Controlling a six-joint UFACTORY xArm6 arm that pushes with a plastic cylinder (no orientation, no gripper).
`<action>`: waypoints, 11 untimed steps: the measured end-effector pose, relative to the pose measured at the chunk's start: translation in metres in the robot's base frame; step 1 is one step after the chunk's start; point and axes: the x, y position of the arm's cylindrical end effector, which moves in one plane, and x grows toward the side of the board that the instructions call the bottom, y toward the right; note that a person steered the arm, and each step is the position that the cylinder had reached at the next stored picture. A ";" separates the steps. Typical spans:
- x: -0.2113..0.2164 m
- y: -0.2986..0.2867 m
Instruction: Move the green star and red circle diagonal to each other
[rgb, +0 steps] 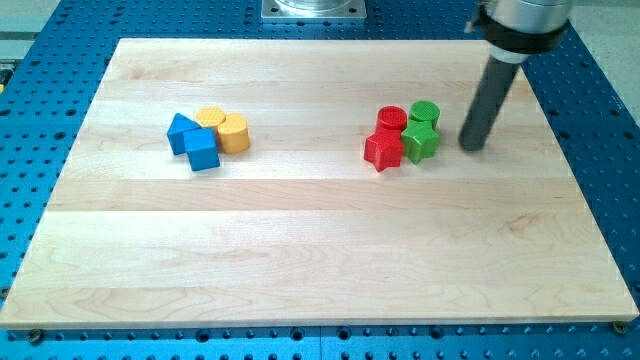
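A pale wooden board (320, 250) lies on a blue perforated table (40, 150). The arm's dark rod (487, 100) ends in no claw, so nothing opens or closes; my tip (473, 147) rests just right of the green star (421, 141). The red circle (391, 119) sits at that star's upper left, touching it, beside a green circle (425, 111) and red star (382, 150). Well apart at the view's left cluster two blue blocks (194, 141) and two yellow blocks (226, 128).
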 end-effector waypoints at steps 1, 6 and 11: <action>-0.001 -0.048; 0.072 -0.127; -0.014 -0.098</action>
